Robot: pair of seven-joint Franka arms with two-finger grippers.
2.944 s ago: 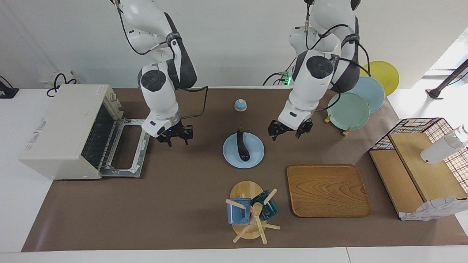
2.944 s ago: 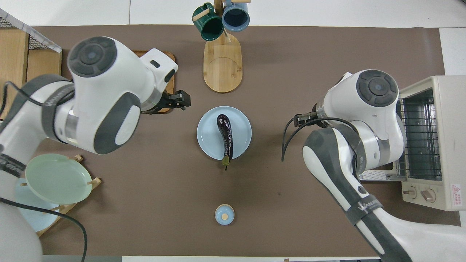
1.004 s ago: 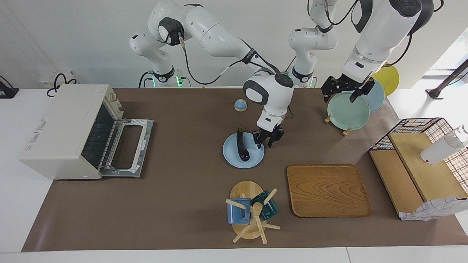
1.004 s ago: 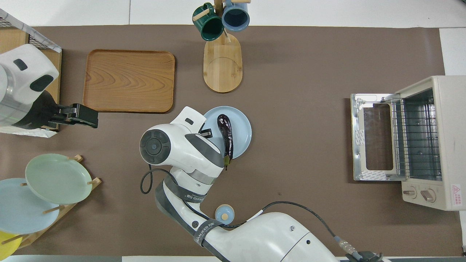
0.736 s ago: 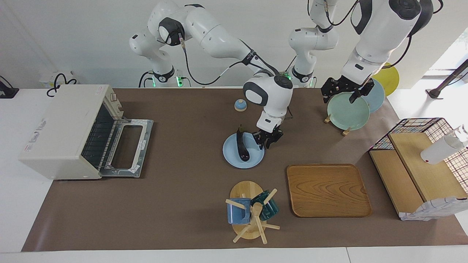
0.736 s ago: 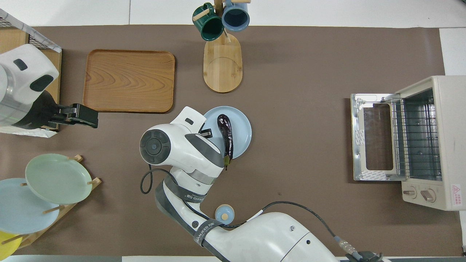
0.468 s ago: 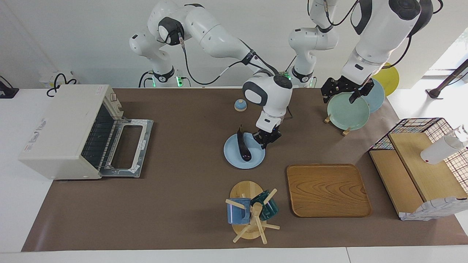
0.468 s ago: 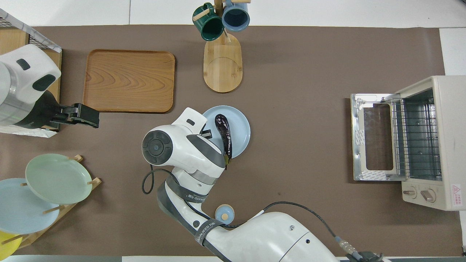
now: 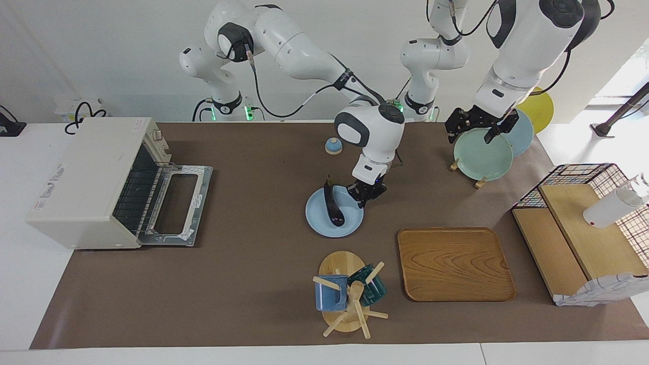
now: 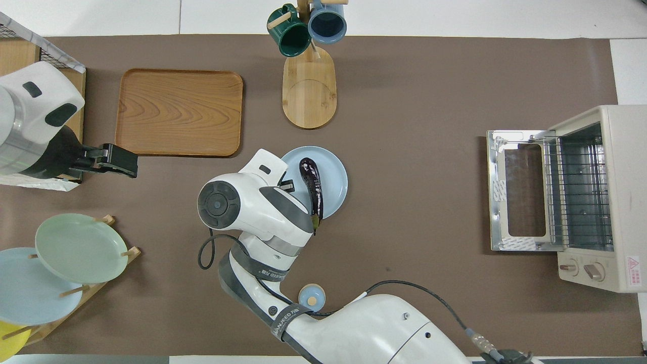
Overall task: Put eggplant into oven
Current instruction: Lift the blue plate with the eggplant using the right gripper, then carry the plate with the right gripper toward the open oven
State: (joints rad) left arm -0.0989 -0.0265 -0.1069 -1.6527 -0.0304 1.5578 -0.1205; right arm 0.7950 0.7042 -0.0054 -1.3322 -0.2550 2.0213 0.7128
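We see the right gripper (image 9: 366,196) low at the rim of a pale blue plate (image 9: 320,226) in the middle of the table, its arm reaching in from the right arm's base. Its fingertips are pressed together. They sit just beside the eggplant (image 9: 332,205), on the side toward the left arm's end, and are not around it. We cannot tell whether they pinch the plate's rim.

The eggplant lies on the plate, dark and glossy. Its thin stem tip points toward the robots and overhangs the rim there.

The left gripper (image 9: 480,126) hangs with its fingers spread apart high over the table, farther from the robots than a green plate (image 9: 481,152). That plate stands in a wooden plate rack (image 9: 455,165) near the robots at the left arm's end, and this arm waits.

The oven (image 9: 86,175) stands at the right arm's end of the table, well apart from the eggplant. Its glass door (image 9: 177,203) is folded down flat and its wire rack (image 10: 581,192) shows inside.

Farther from the robots than the blue plate stands a mug tree (image 9: 347,296) with a blue and a green mug. A wooden tray (image 9: 454,263) lies beside it, toward the left arm's end. A small blue dome (image 9: 333,146) sits nearer to the robots than the plate.
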